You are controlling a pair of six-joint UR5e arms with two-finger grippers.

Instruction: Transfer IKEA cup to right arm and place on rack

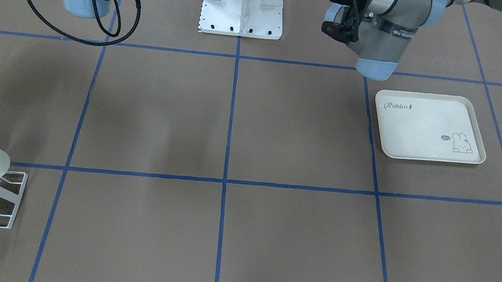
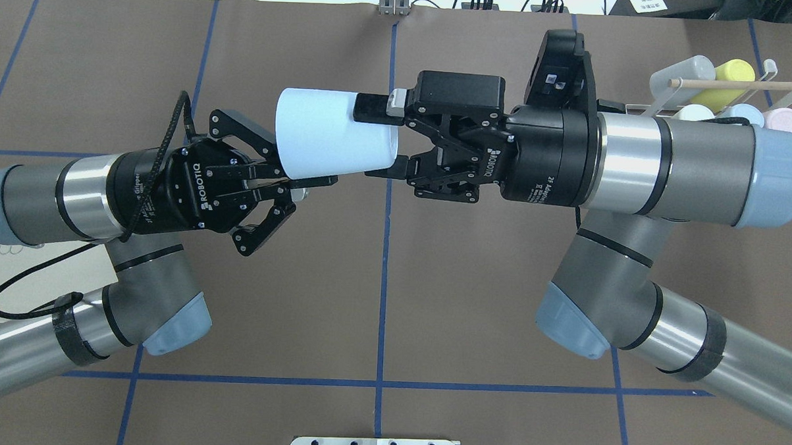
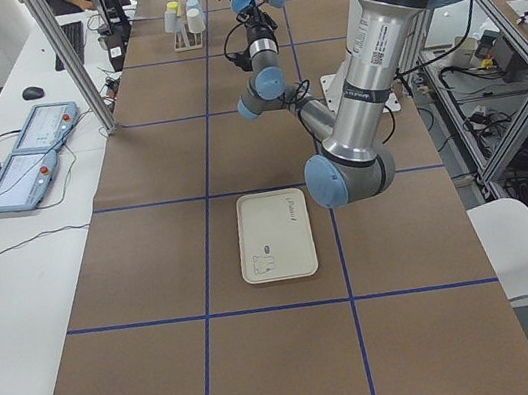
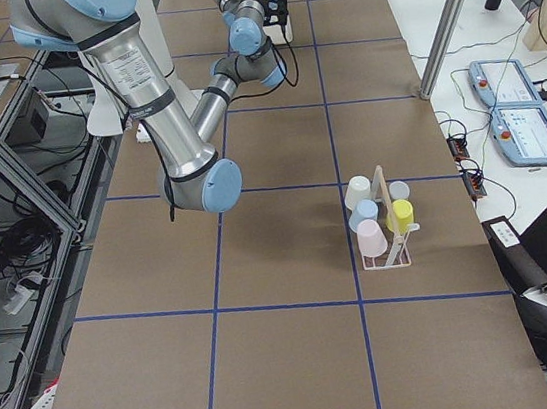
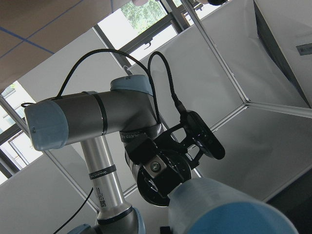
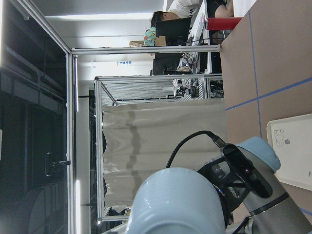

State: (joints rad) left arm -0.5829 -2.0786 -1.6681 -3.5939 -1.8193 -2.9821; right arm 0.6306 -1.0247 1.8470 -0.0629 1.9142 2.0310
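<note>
Here the IKEA cup (image 2: 326, 138) lies level, rim pinched by the left tool (image 2: 287, 182), base between the spread fingers of right tool (image 2: 374, 140).

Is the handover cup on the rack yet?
No, the left gripper holds the cup in the air, well apart from the rack.

The IKEA cup (image 2: 326, 138), pale blue and tapered, lies on its side in the air over the middle of the counter (image 2: 380, 294). Its wide mouth is turned to the robot's left, and its narrow base is between the two open black fingers of the right end effector (image 2: 380, 140). The right arm (image 2: 674, 168), grey tube with light-blue joint caps, reaches in level from the robot's right, while the rack (image 2: 662, 95), white wire with a light wooden dowel (image 2: 737, 83), stands at the counter's far right corner carrying several other cups (image 2: 722, 86).
</note>
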